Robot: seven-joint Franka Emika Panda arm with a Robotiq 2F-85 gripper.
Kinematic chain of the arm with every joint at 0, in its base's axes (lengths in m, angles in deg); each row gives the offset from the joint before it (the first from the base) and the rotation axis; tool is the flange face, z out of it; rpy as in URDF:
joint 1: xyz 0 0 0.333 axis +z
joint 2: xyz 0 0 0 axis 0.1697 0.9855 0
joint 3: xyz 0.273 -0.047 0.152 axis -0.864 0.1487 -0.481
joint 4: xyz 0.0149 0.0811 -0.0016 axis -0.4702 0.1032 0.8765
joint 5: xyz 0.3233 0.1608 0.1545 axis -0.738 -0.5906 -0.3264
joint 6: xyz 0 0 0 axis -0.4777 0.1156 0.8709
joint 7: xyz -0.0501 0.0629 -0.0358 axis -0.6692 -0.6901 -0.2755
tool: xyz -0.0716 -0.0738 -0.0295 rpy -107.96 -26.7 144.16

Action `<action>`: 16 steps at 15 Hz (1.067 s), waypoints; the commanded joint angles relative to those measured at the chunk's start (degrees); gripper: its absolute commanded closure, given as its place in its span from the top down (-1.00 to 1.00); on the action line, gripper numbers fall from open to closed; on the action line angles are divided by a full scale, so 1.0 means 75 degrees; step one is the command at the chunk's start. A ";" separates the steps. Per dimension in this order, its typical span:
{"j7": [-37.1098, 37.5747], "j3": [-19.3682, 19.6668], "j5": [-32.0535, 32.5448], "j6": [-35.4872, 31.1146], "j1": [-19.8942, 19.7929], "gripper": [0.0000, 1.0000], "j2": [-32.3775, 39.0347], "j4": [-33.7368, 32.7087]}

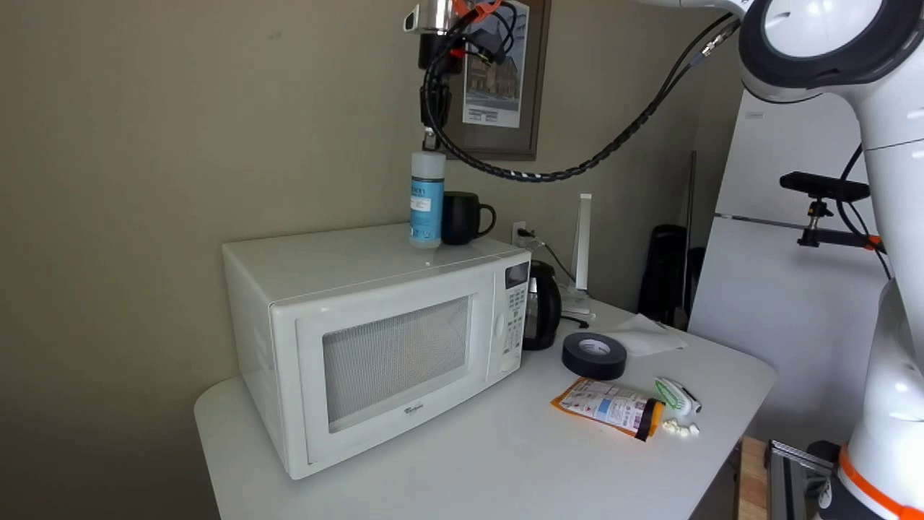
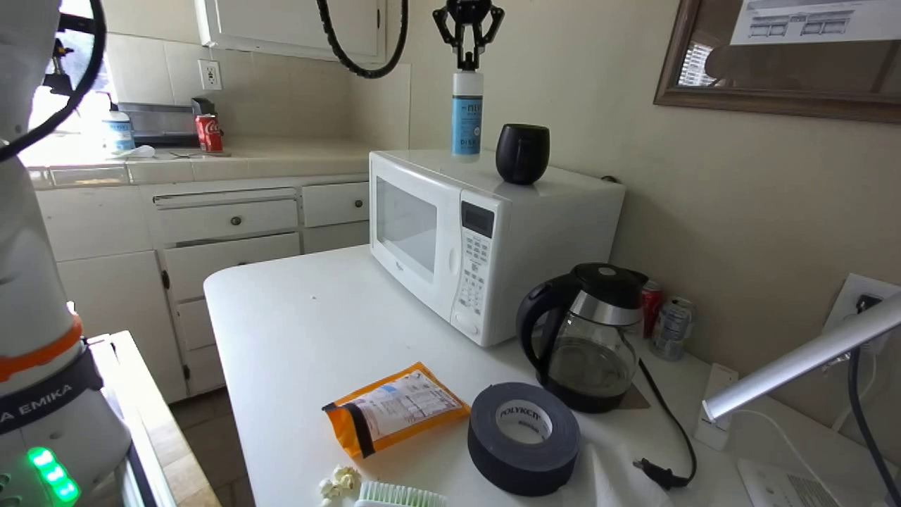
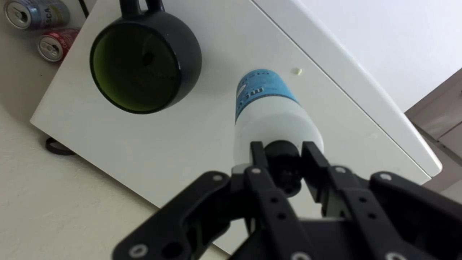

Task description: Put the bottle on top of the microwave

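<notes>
Though the slim light-blue plastic bottle seems upright atop the smooth, boxy white microwave in an exterior view, confirm contact. In an exterior view, a gap parts it from the rounded black mug. In the wrist view, your jointed black claw grips its stubby black cap: spread evenly, lift straight.

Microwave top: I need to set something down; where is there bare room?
The widest patch lies between the bottle and the edge farthest from the control panel; a narrower strip between the mug and the back edge. Toward the panel it's crowded: bottle and mug close together, gripper at the bottle's top.
</notes>
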 commanded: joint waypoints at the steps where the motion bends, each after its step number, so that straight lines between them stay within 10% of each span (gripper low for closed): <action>1: -0.0045 -0.0028 -0.0057 0.0378 0.0009 -0.85 0.0374 -0.0501; 5: -0.0072 -0.0013 -0.0015 0.0422 0.0010 -0.85 0.0516 -0.0602; 7: -0.0071 0.0004 0.0028 0.0442 0.0008 0.13 0.0554 -0.0630; 16: -0.0207 0.0000 0.0524 0.0089 0.0292 1.00 -0.0334 -0.0825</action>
